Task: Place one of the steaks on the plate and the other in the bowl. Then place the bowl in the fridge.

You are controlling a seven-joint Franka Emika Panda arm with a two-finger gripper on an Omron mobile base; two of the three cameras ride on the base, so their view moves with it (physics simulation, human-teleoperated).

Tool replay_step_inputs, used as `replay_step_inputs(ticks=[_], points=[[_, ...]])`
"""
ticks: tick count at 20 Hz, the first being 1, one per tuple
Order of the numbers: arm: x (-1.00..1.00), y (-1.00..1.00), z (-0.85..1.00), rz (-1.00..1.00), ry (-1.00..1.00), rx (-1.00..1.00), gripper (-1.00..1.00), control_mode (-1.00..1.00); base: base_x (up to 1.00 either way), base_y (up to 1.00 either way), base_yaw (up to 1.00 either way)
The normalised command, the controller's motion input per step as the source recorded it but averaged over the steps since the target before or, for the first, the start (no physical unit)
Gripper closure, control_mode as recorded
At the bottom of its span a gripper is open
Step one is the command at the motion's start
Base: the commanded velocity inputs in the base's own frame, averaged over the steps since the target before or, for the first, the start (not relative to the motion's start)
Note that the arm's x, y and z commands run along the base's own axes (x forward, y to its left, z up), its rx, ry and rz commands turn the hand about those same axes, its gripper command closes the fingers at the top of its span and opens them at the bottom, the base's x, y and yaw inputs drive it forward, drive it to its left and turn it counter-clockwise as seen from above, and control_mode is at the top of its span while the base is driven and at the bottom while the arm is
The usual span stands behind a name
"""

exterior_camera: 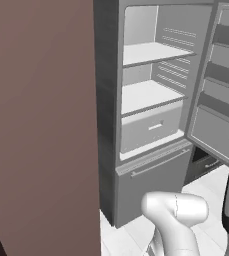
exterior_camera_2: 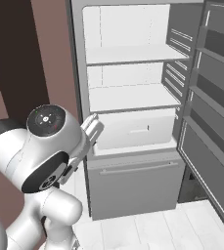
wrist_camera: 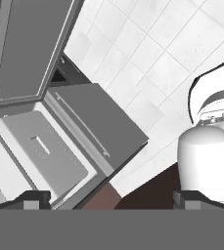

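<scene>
The grey fridge (exterior_camera: pixel 151 95) stands straight ahead with its door (exterior_camera: pixel 221 90) swung open to the right. Its two white shelves (exterior_camera_2: pixel 133 97) and the white drawer (exterior_camera_2: pixel 138 131) below them carry nothing. In the hand view the fridge (wrist_camera: pixel 40 146) lies at the left, seen from above and rolled. My gripper (wrist_camera: pixel 111 200) is open, its two dark fingertips (wrist_camera: pixel 35 197) wide apart with nothing between them. It hangs above the floor in front of the fridge. The steaks, the plate and the bowl are out of view.
A tall reddish-brown wall rises close on the left of the fridge. Below the open compartment is a shut grey lower drawer (exterior_camera_2: pixel 133 185) with a bar handle. White tiled floor (wrist_camera: pixel 157 58) spreads in front, and the open door (exterior_camera_2: pixel 211 97) bounds the right side.
</scene>
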Motion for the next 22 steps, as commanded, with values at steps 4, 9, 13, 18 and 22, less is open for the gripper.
replay_step_inputs(ticks=[4, 9, 13, 18, 22], points=[[0.0, 0.0, 0.0, 0.0, 0.0, 0.0, -1.0, 1.0, -0.63, -0.55, -0.01], [0.0, 0.0, 0.0, 0.0, 0.0, 0.0, -1.0, 1.0, -0.72, -0.63, -0.07], [0.0, 0.0, 0.0, 0.0, 0.0, 0.0, -1.0, 1.0, -0.44, -0.87, -0.24], [0.0, 0.0, 0.0, 0.0, 0.0, 0.0, -1.0, 1.0, -0.29, -0.77, -0.49], [0.0, 0.0, 0.0, 0.0, 0.0, 0.0, -1.0, 1.0, -0.01, -0.53, -0.62]])
